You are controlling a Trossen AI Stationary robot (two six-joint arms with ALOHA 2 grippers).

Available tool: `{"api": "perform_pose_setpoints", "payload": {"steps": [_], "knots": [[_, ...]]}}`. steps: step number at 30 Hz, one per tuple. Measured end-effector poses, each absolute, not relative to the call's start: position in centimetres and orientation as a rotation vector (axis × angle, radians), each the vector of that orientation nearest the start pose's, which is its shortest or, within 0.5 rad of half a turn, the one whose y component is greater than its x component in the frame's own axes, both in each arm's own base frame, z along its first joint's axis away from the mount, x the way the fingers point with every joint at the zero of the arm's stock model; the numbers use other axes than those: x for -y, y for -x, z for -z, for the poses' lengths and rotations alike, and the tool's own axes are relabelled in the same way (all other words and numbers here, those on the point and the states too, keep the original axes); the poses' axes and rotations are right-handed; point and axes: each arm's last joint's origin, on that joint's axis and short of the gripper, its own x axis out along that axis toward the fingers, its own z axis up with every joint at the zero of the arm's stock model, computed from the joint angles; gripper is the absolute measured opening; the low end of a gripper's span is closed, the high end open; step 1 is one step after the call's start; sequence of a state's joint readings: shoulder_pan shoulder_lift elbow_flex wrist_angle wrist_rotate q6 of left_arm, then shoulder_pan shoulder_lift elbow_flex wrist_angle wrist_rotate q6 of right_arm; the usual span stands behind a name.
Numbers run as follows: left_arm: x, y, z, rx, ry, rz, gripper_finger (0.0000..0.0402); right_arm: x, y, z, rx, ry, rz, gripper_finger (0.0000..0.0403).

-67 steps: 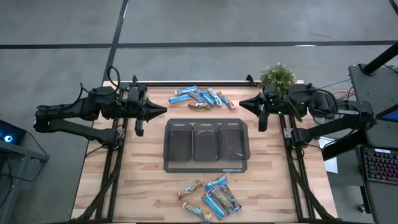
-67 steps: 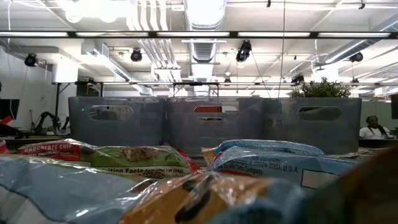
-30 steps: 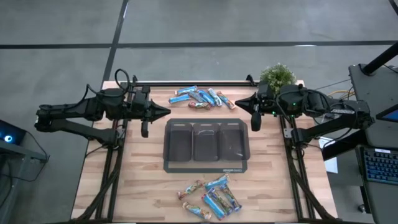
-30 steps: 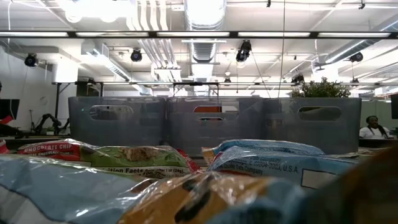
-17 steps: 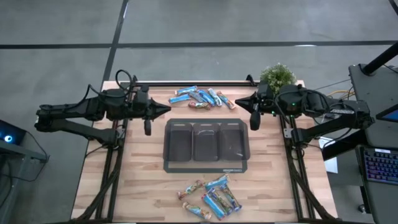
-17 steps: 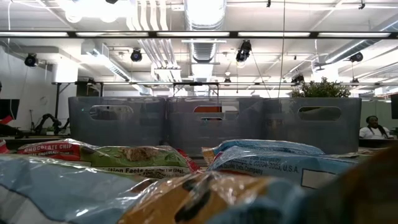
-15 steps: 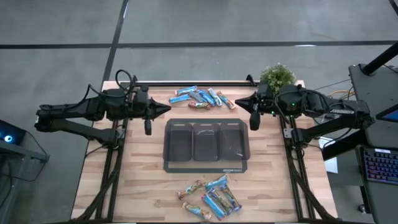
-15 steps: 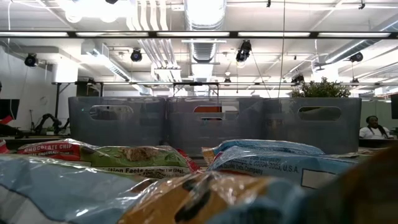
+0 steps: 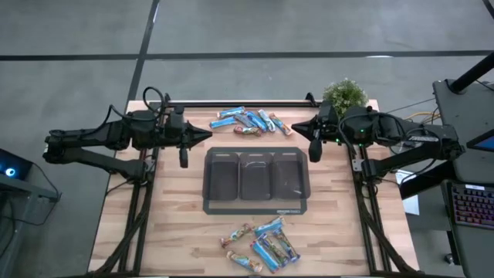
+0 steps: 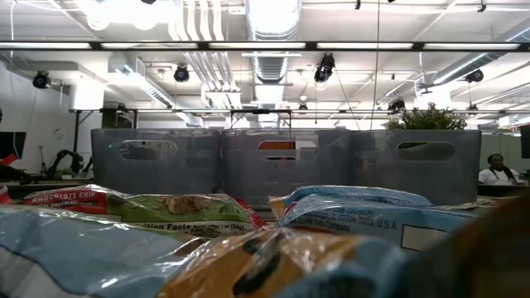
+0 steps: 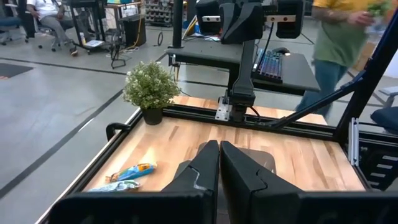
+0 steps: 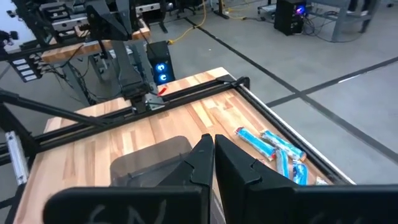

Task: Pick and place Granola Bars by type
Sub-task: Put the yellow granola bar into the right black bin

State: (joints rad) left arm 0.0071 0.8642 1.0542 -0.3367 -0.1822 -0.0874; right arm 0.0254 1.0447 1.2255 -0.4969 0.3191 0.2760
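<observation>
- Wooden table [image 9: 177, 224] in a workshop hall, with a potted plant [image 9: 345, 94] at its far right corner and a person passing behind in the left wrist view.
- Granola Bars lie in two loose heaps: the far heap [image 9: 248, 121] sits near the table's far edge, between the two arms, and the near heap [image 9: 261, 245] sits by the near edge, well apart from it.
- Between the heaps stands the grey tray [image 9: 255, 207] with three compartments side by side; all three look empty, so I judge no sorting done yet.
- Left gripper [image 9: 205, 135] hangs just left of the far heap, jaws pressed together and holding nothing.
- Right gripper [image 9: 295, 127] hangs just right of that heap, likewise closed and empty-handed.
- Step in hand looks like the approach to a first pick; the next move calls for parting the jaws, lowering over one bar, and singling it out from overlapping neighbours.
</observation>
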Motion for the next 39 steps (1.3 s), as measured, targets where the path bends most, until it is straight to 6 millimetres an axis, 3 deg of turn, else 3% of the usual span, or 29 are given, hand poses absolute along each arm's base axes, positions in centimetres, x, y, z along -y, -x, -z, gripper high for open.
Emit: {"api": "perform_pose_setpoints", "payload": {"steps": [18,28,33,39], "knots": [[-0.6,-18.3,-38.7,-0.172,0.109,-0.195,0.0000,0.4,-20.9,-40.2,-0.282,-0.196,0.335,0.0009],[-0.6,-19.3,-38.1,-0.208,0.112,-0.195,0.0000,1.7,-20.9,-39.7,-0.269,-0.267,0.459,0.0010],[-0.6,-19.3,-38.1,-0.207,0.112,-0.195,0.0000,3.1,-20.7,-39.7,-0.255,-0.281,0.531,0.0036],[-0.6,-19.2,-38.1,-0.206,0.112,-0.199,0.0000,4.7,-20.5,-39.8,-0.251,-0.330,0.543,0.0102]]}}
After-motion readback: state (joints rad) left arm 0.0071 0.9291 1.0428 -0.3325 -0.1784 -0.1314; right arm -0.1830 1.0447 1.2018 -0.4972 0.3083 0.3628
